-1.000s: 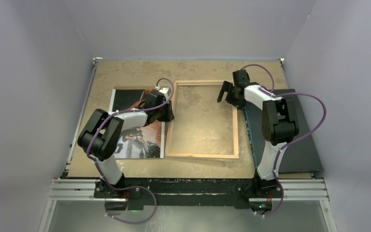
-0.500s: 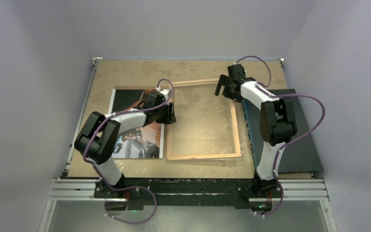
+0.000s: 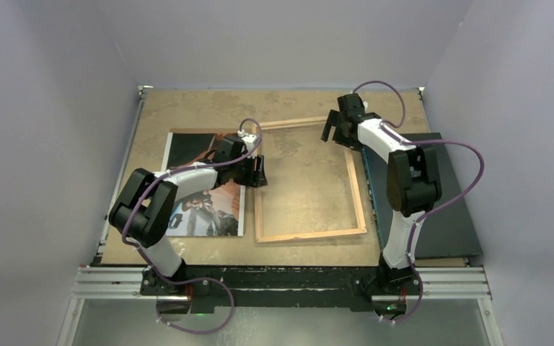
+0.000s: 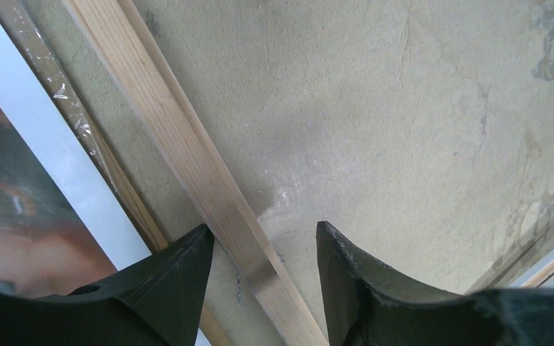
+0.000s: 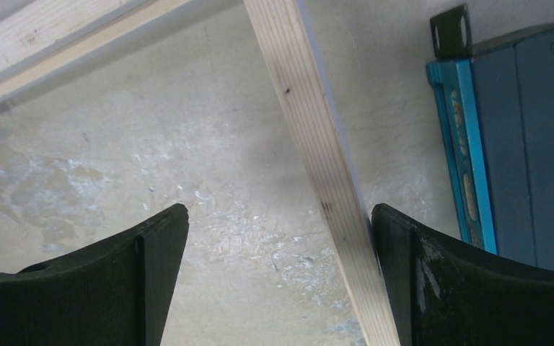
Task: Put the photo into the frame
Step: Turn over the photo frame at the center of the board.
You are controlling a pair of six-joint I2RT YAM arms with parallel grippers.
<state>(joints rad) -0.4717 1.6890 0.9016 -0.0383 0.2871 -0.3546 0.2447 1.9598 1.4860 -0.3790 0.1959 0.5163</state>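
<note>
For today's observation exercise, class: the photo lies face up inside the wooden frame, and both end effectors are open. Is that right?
Not quite. The photo lies face up to the left of the frame, not inside it, as the top external view shows. The left end effector and right end effector are indeed open.

Bare table point(image 3: 187, 108) lies open inside the frame point(image 3: 310, 235) and beyond its far rail; photo point(image 3: 209, 209) blocks left, dark mat point(image 3: 454, 216) blocks right.
</note>
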